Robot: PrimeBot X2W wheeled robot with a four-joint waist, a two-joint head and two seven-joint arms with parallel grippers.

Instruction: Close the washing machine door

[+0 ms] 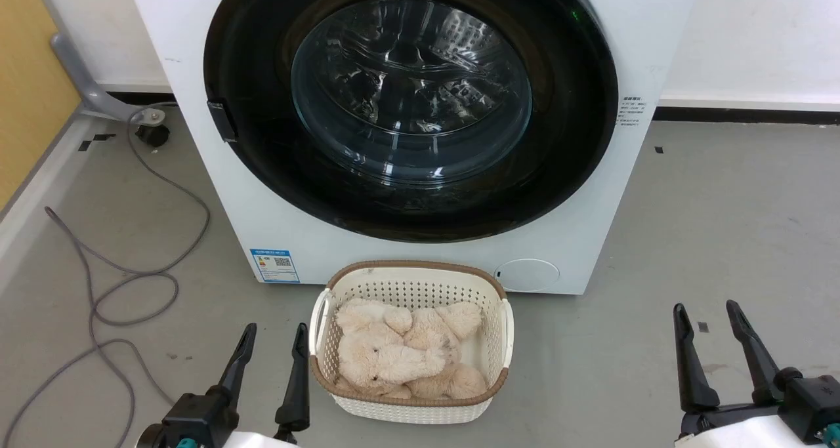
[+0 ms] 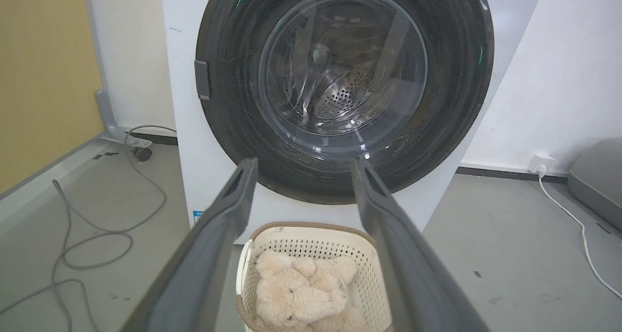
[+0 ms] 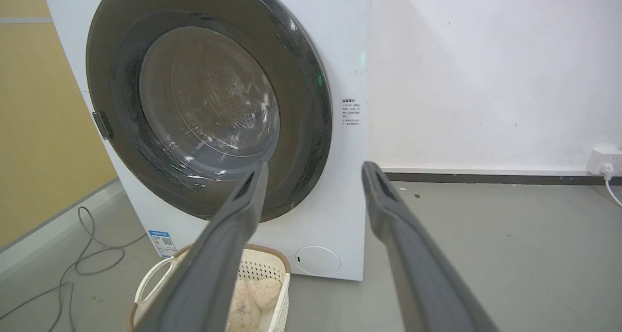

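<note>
Head view, washing machine door (image 1: pixel 577 140): glossy black ring around a clear glass bowl, lying flush in the front of the washing machine (image 1: pixel 315 251); a small dark latch (image 1: pixel 222 120) sits on the ring's left edge.
Head view, basket (image 1: pixel 407 290): cream, perforated, with a brown rim, on the grey floor (image 1: pixel 689 225) just in front of the machine's bottom edge; a beige plush toy (image 1: pixel 400 356) lies inside.
Head view, left tool (image 1: pixel 275 330): low, just left of the basket, fingers apart and holding nothing.
Head view, right tool (image 1: pixel 704 307): well right of the basket, fingers wide and holding nothing.
Head view, cable (image 1: pixel 98 290): grey, looping over the floor left of the machine.
Left wrist view, tool: two dark fingers spread wide; the door's lower ring shows beyond the tips, and the basket with the toy shows below between them.
Right wrist view, tool: fingers wide with the machine's white front and some floor between them; the left fingertip overlaps the door's lower ring.
Right wrist view, door: seen at an angle, flat against the white front.
Right wrist view, wall socket (image 3: pixel 604 159): low on the white wall, at the far right.
</note>
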